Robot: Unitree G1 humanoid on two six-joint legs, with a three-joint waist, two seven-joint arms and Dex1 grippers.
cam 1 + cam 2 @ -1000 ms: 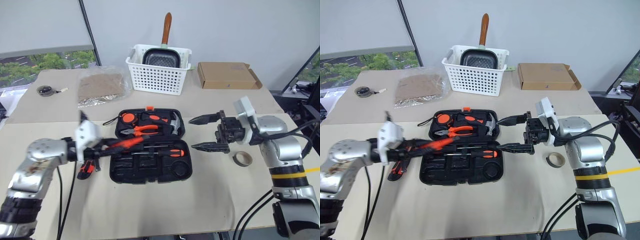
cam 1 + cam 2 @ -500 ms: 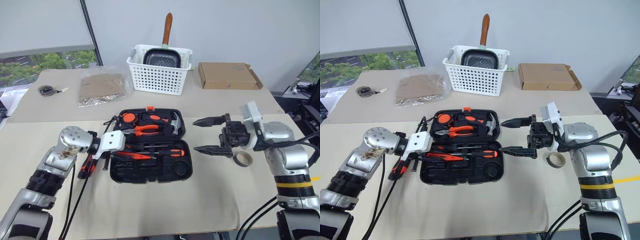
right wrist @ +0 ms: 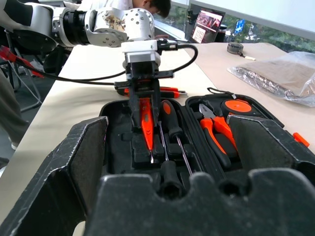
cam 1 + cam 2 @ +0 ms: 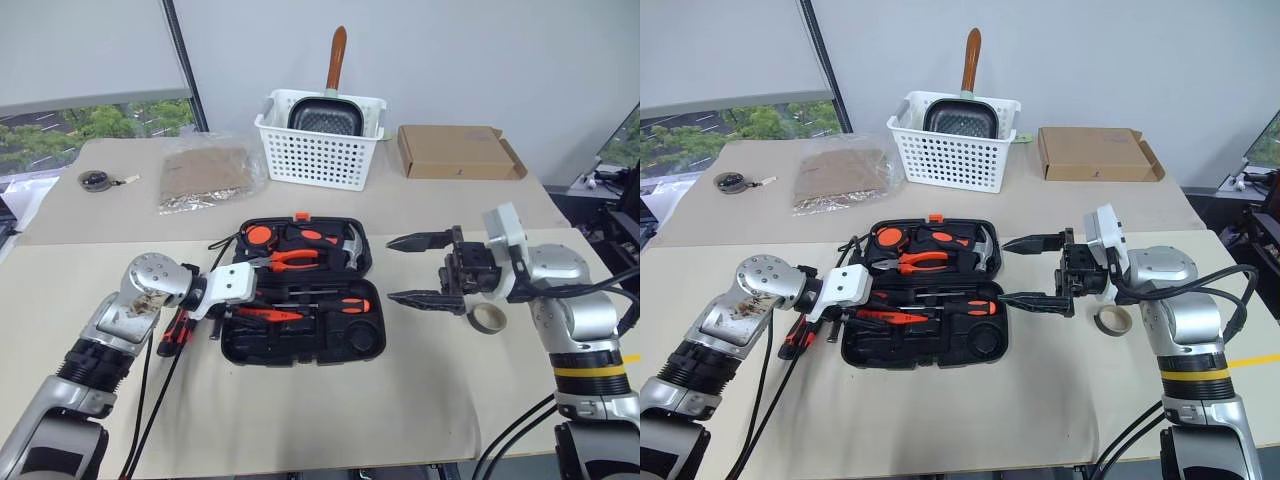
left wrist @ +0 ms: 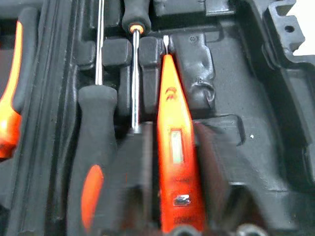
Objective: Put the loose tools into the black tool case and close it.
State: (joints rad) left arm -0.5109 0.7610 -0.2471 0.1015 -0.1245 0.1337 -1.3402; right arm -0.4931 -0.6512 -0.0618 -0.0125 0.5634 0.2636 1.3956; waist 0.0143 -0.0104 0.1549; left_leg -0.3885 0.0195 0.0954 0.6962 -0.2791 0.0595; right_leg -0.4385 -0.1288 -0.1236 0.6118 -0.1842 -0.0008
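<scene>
Red screwdriver (image 5: 173, 147) lies in a recess of the open case (image 4: 300, 348), between the left gripper's (image 3: 143, 118) parted fingers, seemingly just released. Right gripper (image 4: 420, 270) hovers spread beside it; knife (image 4: 172, 335), tape ring (image 4: 487, 317) await.

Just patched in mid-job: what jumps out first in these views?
The open black tool case sits mid-table, and the left gripper reaches into its near half, its fingers either side of a slim red screwdriver lying in a recess. The right gripper hangs wide open just right of the case, with the tape ring on the table beside it. A utility knife lies left of the case.
</scene>
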